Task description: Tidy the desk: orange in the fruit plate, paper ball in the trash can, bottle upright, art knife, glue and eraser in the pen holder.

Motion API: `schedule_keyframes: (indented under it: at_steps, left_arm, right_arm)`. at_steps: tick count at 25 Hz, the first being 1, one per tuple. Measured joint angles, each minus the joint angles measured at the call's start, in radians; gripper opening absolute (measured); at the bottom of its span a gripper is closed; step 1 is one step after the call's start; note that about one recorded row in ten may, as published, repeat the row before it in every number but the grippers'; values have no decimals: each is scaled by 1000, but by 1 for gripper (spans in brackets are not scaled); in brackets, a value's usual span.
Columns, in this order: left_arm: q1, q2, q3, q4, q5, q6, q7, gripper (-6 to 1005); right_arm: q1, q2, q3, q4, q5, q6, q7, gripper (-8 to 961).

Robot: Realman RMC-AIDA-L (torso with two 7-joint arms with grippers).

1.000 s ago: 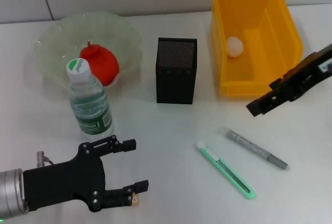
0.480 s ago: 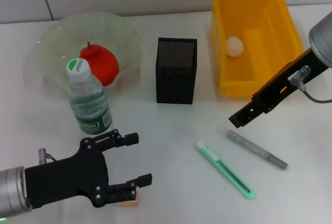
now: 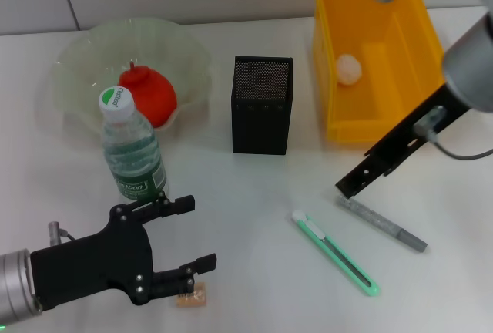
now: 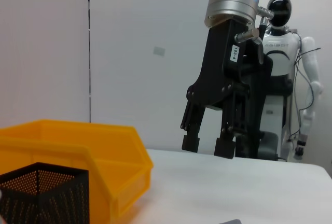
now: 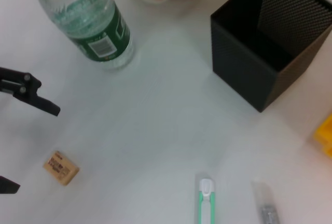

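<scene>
Hovering open, left end effector (image 3: 189,231) flanks eraser (image 3: 192,297); bottle (image 3: 132,149) stands behind.

I count one water bottle (image 3: 132,147), one pomegranate (image 3: 147,95) in one glass plate (image 3: 77,63), one black mesh pen holder (image 3: 262,105), one yellow bin (image 3: 377,55) with one paper ball (image 3: 349,68), one green knife (image 3: 334,251), one grey glue stick (image 3: 381,223), one eraser (image 3: 191,297), and two grippers: left (image 3: 183,234), right (image 3: 347,187).
</scene>
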Motion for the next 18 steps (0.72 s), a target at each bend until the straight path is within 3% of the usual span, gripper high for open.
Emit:
schedule_keyframes:
  at_steps: [8, 18]
  left_arm:
    - [5, 0, 8, 2, 9, -56, 19, 808]
    - [-2, 0, 9, 0, 12, -66, 19, 808]
  right_arm:
    - [47, 4, -114, 147, -8, 75, 75, 822]
    - [101, 7, -137, 358, -9, 168, 77, 818]
